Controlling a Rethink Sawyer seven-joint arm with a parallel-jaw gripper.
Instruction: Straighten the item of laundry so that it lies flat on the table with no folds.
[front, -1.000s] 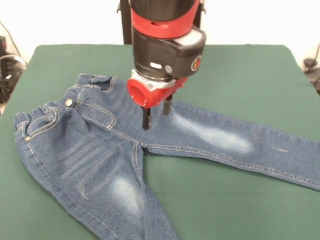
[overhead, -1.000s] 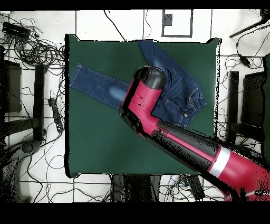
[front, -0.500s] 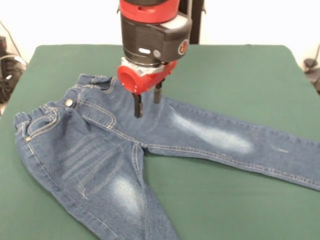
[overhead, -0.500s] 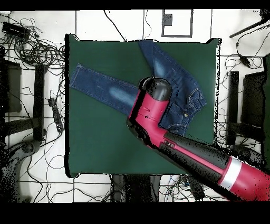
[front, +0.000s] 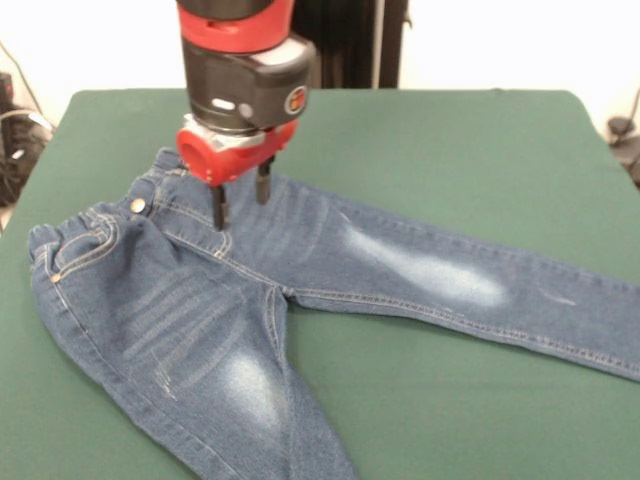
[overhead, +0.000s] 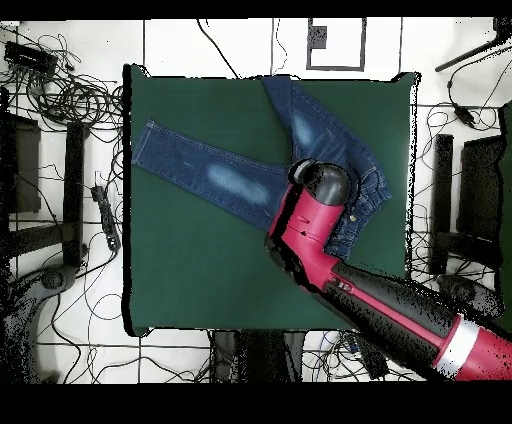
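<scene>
I have the gripper (front: 240, 205) hanging over the jeans (front: 300, 290) near the waistband, some way from the brass button (front: 137, 205), with its two black fingers (front: 219, 208) spread apart and nothing between them; whether the tips touch the denim I cannot tell. In the front view the jeans lie on the table (front: 480, 150) with the waist toward the left edge, one leg running out to the right edge of the picture and the other coming toward the camera and off the bottom. The legs fork wide apart, with green felt showing between them. From overhead the jeans (overhead: 230, 175) fill the upper part of the table (overhead: 200, 270): one leg reaches close to the left edge, the other up to the top edge, the waist sits toward the right side, partly under the arm (overhead: 330, 230). The lower half of the table there is bare felt, open for moving. Beyond the table edges the floor is strewn with cables (overhead: 70, 95).
</scene>
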